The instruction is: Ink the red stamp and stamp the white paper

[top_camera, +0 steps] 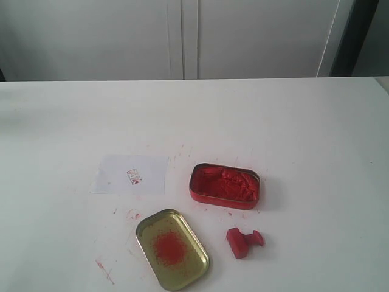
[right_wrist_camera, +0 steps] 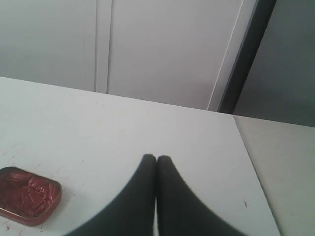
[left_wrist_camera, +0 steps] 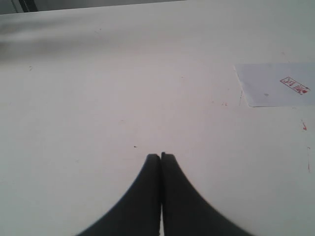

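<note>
The red stamp (top_camera: pixel 244 241) lies on its side on the white table, in front of the red tin of paste (top_camera: pixel 224 185). The white paper (top_camera: pixel 132 174) lies flat left of that tin and carries a small red stamped mark; it also shows in the left wrist view (left_wrist_camera: pixel 278 83). Neither arm appears in the exterior view. My left gripper (left_wrist_camera: pixel 160 156) is shut with nothing in it, over bare tabletop away from the paper. My right gripper (right_wrist_camera: pixel 156 158) is shut and empty too, with the red tin (right_wrist_camera: pixel 27 194) off to one side. The stamp shows in neither wrist view.
A gold tin lid (top_camera: pixel 172 248) with a red stain lies near the front edge, left of the stamp. Red smears dot the tabletop (top_camera: pixel 109 271) around it. White cabinet doors (top_camera: pixel 182 36) stand behind the table. The table's right edge (right_wrist_camera: pixel 248 162) runs close to my right gripper.
</note>
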Tool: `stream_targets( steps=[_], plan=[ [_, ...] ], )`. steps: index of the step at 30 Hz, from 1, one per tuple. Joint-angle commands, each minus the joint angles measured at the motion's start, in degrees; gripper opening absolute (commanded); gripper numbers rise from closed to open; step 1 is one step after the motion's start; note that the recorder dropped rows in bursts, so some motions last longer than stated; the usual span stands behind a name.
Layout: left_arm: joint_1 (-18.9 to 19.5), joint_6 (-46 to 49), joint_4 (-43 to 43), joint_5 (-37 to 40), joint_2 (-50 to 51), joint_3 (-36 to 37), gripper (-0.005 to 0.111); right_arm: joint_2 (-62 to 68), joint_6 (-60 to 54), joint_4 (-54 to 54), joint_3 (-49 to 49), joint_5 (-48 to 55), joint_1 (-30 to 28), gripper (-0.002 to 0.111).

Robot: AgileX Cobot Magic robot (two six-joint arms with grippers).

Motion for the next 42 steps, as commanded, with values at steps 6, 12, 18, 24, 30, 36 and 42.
stream_targets(
  steps=[6, 12, 18, 24, 30, 36, 42],
  plan=[
    [0.05, -0.01, -0.27, -0.13, -0.29, 0.23, 0.0, -0.22, -0.45, -0.6, 0.27, -0.84, -0.3, 0.0],
    [0.05, -0.01, -0.27, -0.13, -0.29, 0.23, 0.0, -0.22, -0.45, -0.6, 0.27, -0.84, -0.3, 0.0],
    [0.05, -0.01, -0.27, -0.13, -0.29, 0.23, 0.0, -3.11, -0.45, -0.6, 0.27, -0.85, -0.3, 0.0],
    [0.05, -0.01, -0.27, -0.13, -0.29, 0.23, 0.0, -11.2, -0.45, -0.6, 3.78, -1.13, -0.3, 0.0],
    [0.05, -0.01, -0.27, -0.25, -0.29, 0.23, 0.0, -13.65, -0.34, -0.6, 8.94, -1.24, -0.3, 0.0],
    [0.05, -0.01, -0.27, -0.25, -0.29, 0.23, 0.0, -13.65, -0.34, -0.6, 11.27, -1.24, -0.3, 0.0],
    [0.05, -0.01, -0.27, -0.25, -0.29, 0.23, 0.0, -13.65, -0.34, -0.6, 12.59, -2.01, -0.3, 0.0]
  ],
)
